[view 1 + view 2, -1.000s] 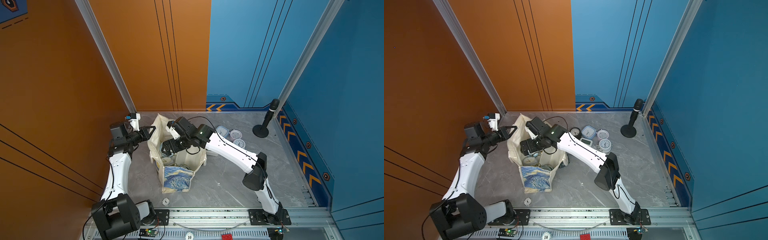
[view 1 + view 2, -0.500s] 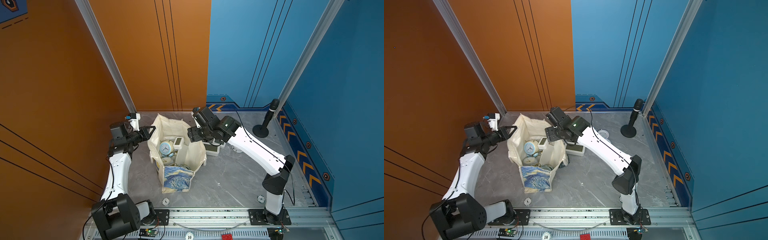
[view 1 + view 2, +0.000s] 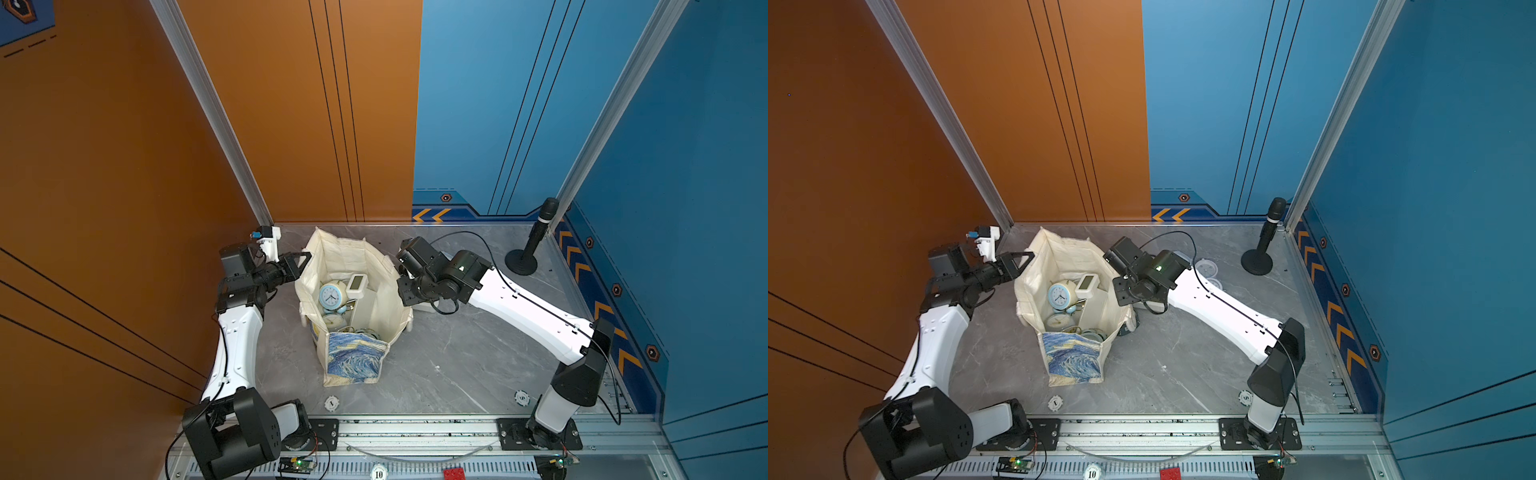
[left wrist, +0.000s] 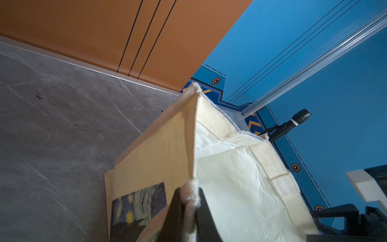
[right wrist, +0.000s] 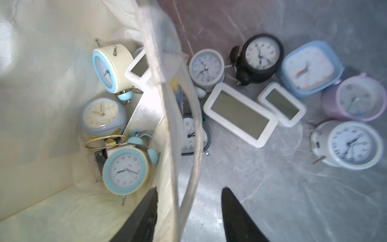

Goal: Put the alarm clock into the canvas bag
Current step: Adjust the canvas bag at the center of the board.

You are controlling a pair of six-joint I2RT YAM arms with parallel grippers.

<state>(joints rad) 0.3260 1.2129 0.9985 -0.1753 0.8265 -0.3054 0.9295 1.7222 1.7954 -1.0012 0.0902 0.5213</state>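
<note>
Right wrist view: the right pincer (image 5: pixel 189 189) hangs empty over the rim of the canvas bag (image 5: pixel 41 104). Its jaws stand moderately apart, with the bag wall and the handle cord (image 5: pixel 194 157) rising between them. Neither finger is seen to press the cloth. Left wrist view: the left pincer (image 4: pixel 189 193) is clamped tight on the bag's rim and holds the mouth open.

Procedure (judged). The step in hand is fetching another alarm clock from the counter (image 5: pixel 272 199).
1. Raise the right pincer straight up until both fingers clear rim and cord. A sideways move first may snag the cord and drag the bag.
2. Leave the left clamp unmoved, so that the mouth does not collapse.
3. Select a clock that stands free. The large digital clock (image 5: pixel 240 115) lies near the bag; grip it across its short side.

Contents. Inside the bag:
- cream-and-blue clock (image 5: pixel 109 67)
- grey-blue clock (image 5: pixel 103 117)
- twin-bell clock (image 5: pixel 125 169)
- small digital clock (image 5: pixel 139 67), leaning at the wall

No clock is held by either pincer. On the counter just beside the bag, on the right arm's side, lie the black clock (image 5: pixel 261 54), blue square clock (image 5: pixel 310 67), lilac clock (image 5: pixel 354 98), white round clock (image 5: pixel 347 144) and others. One further clock lies partly hidden behind the bag wall.
</note>
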